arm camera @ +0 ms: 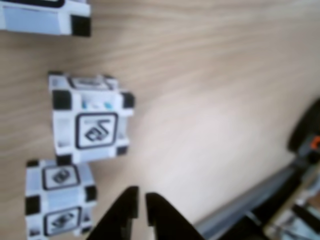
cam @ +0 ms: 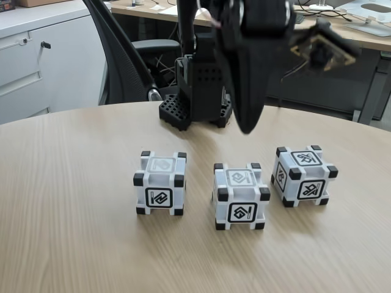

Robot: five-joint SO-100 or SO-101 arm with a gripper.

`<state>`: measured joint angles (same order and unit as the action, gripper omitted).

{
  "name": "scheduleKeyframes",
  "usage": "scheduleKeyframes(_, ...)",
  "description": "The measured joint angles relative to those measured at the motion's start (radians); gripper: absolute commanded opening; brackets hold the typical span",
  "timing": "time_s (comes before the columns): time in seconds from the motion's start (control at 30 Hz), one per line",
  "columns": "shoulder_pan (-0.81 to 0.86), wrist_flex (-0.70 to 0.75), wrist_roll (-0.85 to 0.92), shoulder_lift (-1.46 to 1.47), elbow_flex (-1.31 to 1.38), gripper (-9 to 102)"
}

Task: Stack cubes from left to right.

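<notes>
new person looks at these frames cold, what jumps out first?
Three alike white cubes with black corners stand apart in a row on the wooden table in the fixed view: the left cube, the middle cube and the right cube, which is turned at an angle. The dark, blurred arm hangs above and behind them. In the wrist view the gripper enters from the bottom edge, fingers nearly together, holding nothing.

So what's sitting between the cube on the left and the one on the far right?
In the fixed view, the middle cube stands between the left cube and the right cube, apart from both.
</notes>
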<state>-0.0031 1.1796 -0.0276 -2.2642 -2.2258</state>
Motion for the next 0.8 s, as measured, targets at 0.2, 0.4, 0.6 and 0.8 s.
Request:
scheduleKeyframes(0.2,0.0,0.008,-0.043,0.114,0.002,0)
scheduleKeyframes(0.4,0.0,0.112,-0.069,0.129,0.005,0)
scheduleKeyframes(0.6,0.0,0.15,-0.11,0.129,0.005,0)
scheduleKeyframes(0.8,0.0,0.15,-0.127,0.129,0.005,0)
